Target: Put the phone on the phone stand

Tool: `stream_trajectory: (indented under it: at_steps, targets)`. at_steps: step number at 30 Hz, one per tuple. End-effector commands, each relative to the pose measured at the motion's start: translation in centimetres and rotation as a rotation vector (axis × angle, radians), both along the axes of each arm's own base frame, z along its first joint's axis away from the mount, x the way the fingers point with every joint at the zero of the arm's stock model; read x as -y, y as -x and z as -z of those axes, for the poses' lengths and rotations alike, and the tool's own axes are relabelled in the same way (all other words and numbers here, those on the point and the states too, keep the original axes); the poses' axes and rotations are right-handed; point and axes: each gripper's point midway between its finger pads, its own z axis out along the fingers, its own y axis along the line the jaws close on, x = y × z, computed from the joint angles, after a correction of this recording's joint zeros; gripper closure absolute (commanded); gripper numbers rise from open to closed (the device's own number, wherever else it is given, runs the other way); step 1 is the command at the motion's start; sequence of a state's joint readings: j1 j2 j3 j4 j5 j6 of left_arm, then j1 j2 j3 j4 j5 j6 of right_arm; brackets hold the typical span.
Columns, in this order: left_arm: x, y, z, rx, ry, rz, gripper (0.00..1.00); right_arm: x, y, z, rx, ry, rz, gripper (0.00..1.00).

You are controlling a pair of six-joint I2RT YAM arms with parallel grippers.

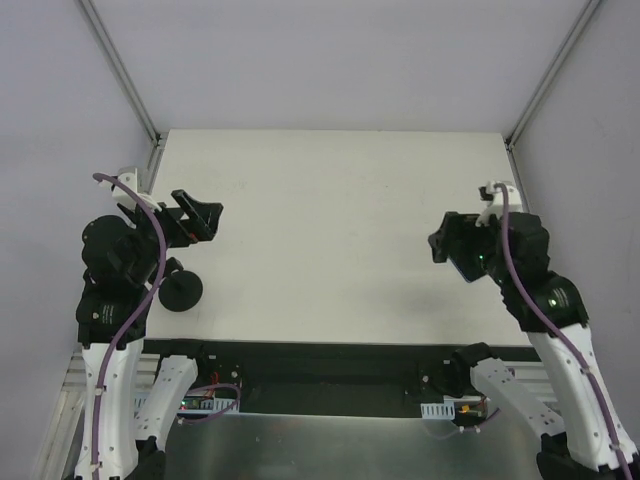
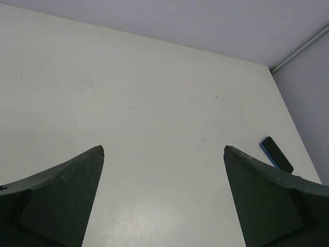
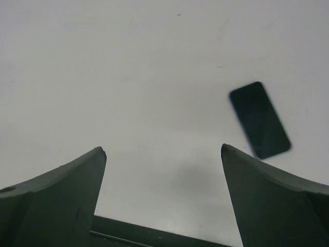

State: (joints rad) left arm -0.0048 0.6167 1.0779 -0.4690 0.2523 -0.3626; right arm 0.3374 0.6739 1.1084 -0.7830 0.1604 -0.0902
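- The phone (image 3: pixel 259 119) is seen flat on the table (image 1: pixel 330 220), right side, well apart from the stand (image 1: pixel 181 290).
- The left gripper (image 2: pixel 163 150) and right gripper (image 3: pixel 163 149) are spread wide, empty.
- Pickup and placement are judged undone.

This is a robotics lab test cell. The table (image 1: pixel 330 200) is a plain white slab, boxed in by pale, featureless walls (image 1: pixel 60 100) that rise beyond and to either side of the left gripper (image 1: pixel 203 214) and right gripper (image 1: pixel 438 243). Aluminium rails (image 1: pixel 122 72) run up the corners past the grippers, where the walls meet. Behind the grippers, at the table's near edge, two white-and-black arms (image 1: pixel 105 370) are bolted side by side, each trailing a purple cable (image 1: pixel 128 320). Beneath their bases sit exposed circuit boards (image 1: pixel 205 404) with loose wiring, and nearer still lies a grey metal sheet (image 1: pixel 330 450). Ahead of the left gripper, its wrist view shows the same white top, wall and rail.
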Motion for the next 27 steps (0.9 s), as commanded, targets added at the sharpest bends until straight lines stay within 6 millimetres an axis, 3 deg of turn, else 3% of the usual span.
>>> stream_trajectory:
  at_steps: [1,3,4,5,6,7,8,9,10,11,12,13,14,16,18,19,20,23,27]
  targets:
    - [1.1,0.7,-0.7,0.013,0.040,0.055,0.01,-10.8,-2.1,0.8,-0.061,-0.302,-0.375,0.04]
    - [0.7,1.5,-0.8,0.044,0.020,0.043,0.01,-15.2,-3.3,1.1,-0.057,-0.356,-0.505,0.04]
    - [0.2,1.6,-0.9,0.061,-0.002,0.014,0.01,-18.6,-2.1,1.2,-0.067,-0.366,-0.614,0.04]
    - [-0.4,1.8,-1.0,0.078,-0.028,-0.011,0.01,-20.7,-2.7,-0.6,-0.007,-0.387,-0.649,0.04]
    - [-1.2,2.3,-1.5,0.105,-0.062,-0.048,0.01,-23.3,-3.6,1.4,-0.083,-0.372,-0.659,0.04]
    - [-3.2,2.5,-1.2,0.089,-0.081,-0.163,0.01,-26.4,-2.2,1.7,-0.119,-0.377,-0.725,0.04]
    - [-4.1,3.0,-1.3,0.090,-0.087,-0.214,0.01,-29.6,-3.0,3.7,-0.200,-0.403,-0.718,0.04]
    - [-4.8,4.0,-2.0,0.122,-0.095,-0.255,0.01,-32.2,-2.8,2.4,-0.203,-0.451,-0.747,0.04]
    - [-5.7,4.7,-1.9,0.119,-0.108,-0.303,0.01,-35.2,-1.1,2.5,-0.244,-0.488,-0.791,0.04]
    - [-6.9,5.3,-2.3,0.132,-0.122,-0.370,0.01,-38.7,-1.2,3.3,-0.299,-0.600,-0.781,0.04]
    - [-7.4,6.6,-2.9,0.167,-0.124,-0.398,0.01,-41.0,-0.7,2.1,-0.309,-0.669,-0.801,0.04]
    - [-7.8,7.2,-2.7,0.165,-0.135,-0.416,0.01,-43.1,0.8,2.3,-0.357,-0.725,-0.812,0.04]
    - [-8.1,7.7,-2.7,0.162,-0.150,-0.425,0.01,-45.5,0.7,2.6,-0.383,-0.819,-0.792,0.04]
    - [-8.4,8.0,-2.7,0.149,-0.166,-0.435,0.01,-47.9,2.0,2.2,-0.392,-0.902,-0.800,0.04]
    - [-8.6,7.9,-2.4,0.140,-0.179,-0.444,0.01,-49.9,1.9,2.2,-0.413,-0.981,-0.786,0.04]
    - [-8.6,7.9,-2.3,0.137,-0.180,-0.444,0.01,-51.1,2.2,0.6,-0.412,-1.019,-0.807,0.04]
    - [-8.5,7.8,-2.2,0.134,-0.174,-0.440,0.01,-52.1,2.1,2.3,-0.466,-1.011,-0.789,0.04]
    - [-8.1,7.5,-1.8,0.127,-0.155,-0.424,0.01,-55.3,3.3,2.7,-0.555,-1.056,-0.810,0.04]
    - [-7.6,7.4,-1.9,0.128,-0.139,-0.396,0.01,-58.0,4.4,3.4,-0.588,-1.070,-0.824,0.04]
